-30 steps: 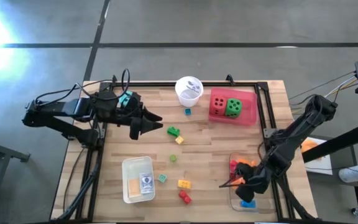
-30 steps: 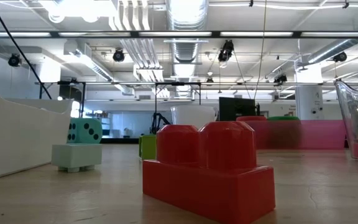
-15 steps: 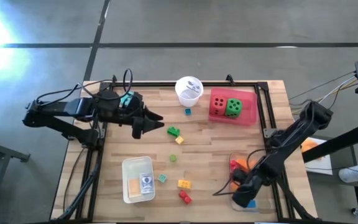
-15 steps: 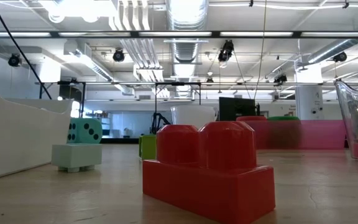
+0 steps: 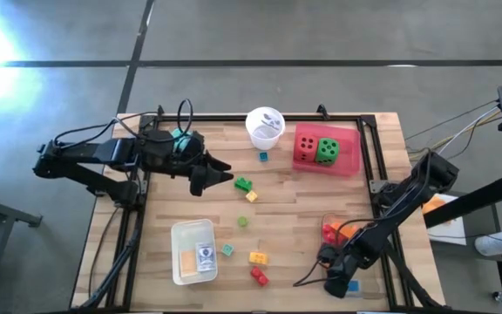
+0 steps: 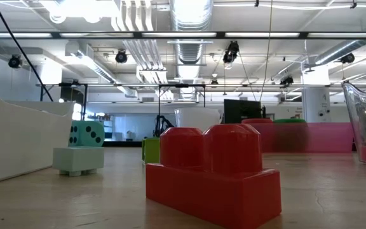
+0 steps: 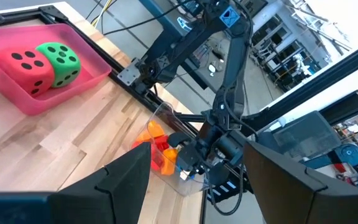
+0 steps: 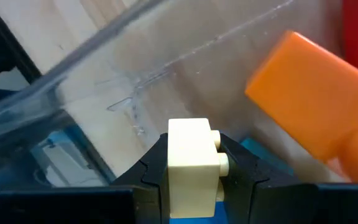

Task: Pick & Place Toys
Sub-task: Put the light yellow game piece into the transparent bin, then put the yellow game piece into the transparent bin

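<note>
My right gripper [image 5: 338, 283] is low in the near end of the clear tray [image 5: 356, 228] at the table's near right and is shut on a small cream brick [image 8: 191, 158]. An orange brick [image 8: 309, 112] and red, orange and blue bricks [image 5: 338, 234] lie in that tray. My left gripper [image 5: 225, 175] is open and empty at the far left, just left of a green brick [image 5: 244, 184]. Loose bricks lie mid-table: yellow [image 5: 251, 196], small green [image 5: 243, 221], teal [image 5: 227, 249], yellow-orange [image 5: 258, 258], red [image 5: 258, 276], blue [image 5: 263, 157]. My right gripper pinches the cream brick between its two fingers [image 8: 146, 180], one on its plain side [image 8: 171, 163], the other on its studded side [image 8: 219, 152]. The fingers slant down into the tray from the table's far right. Whether the brick rests on the tray floor, I cannot tell.
A pink tray [image 5: 349, 164] at the far right holds a red die [image 5: 306, 146] and a green die [image 5: 327, 150]. A white cup [image 5: 264, 126] stands at the far edge. A white tray [image 5: 181, 234] with cards sits near left. A black frame rail [image 5: 375, 166] runs along the right.
My right gripper has gone down into the near end of the clear tray, staying shut. My left gripper has gone a little toward the table's right, closer to the green brick.
</note>
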You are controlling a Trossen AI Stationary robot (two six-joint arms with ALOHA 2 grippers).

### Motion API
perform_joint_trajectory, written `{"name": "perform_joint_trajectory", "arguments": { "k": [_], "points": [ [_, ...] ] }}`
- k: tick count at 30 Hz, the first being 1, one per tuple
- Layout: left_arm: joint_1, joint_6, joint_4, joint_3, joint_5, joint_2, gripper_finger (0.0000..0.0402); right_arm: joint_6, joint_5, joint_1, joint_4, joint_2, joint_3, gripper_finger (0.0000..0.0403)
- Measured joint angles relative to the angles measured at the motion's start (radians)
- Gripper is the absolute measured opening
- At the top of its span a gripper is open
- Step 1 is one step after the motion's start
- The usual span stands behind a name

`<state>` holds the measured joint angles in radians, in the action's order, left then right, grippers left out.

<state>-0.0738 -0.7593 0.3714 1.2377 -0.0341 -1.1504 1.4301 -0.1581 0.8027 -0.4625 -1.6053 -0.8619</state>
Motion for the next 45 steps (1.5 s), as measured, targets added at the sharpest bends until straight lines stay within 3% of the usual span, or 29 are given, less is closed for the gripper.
{"name": "perform_joint_trajectory", "arguments": {
  "k": [19, 26, 31, 37, 45],
  "points": [
    [0.002, 0.0, 0.0, 0.0, 0.0, 0.0, 0.0261, -0.046, 0.004, -0.011, 0.009, -0.032, 0.0, 0.0085],
    [0.002, 0.0, 0.0, 0.0, 0.0, 0.0, 0.0261, -0.044, 0.002, -0.011, 0.01, -0.027, -0.001, 0.0197],
    [0.002, 0.0, 0.0, 0.0, 0.0, 0.001, 0.0261, -0.044, 0.001, -0.011, 0.015, -0.024, -0.002, 0.0254],
    [0.002, 0.0, 0.001, 0.0, 0.0, 0.001, 0.0261, -0.026, 0.001, -0.011, 0.006, -0.018, -0.003, 0.0286],
    [0.002, 0.001, 0.001, 0.0, 0.0, 0.001, 0.0261, 0.004, 0.0, -0.012, -0.117, 0.012, -0.084, 0.029]
  ]
}}
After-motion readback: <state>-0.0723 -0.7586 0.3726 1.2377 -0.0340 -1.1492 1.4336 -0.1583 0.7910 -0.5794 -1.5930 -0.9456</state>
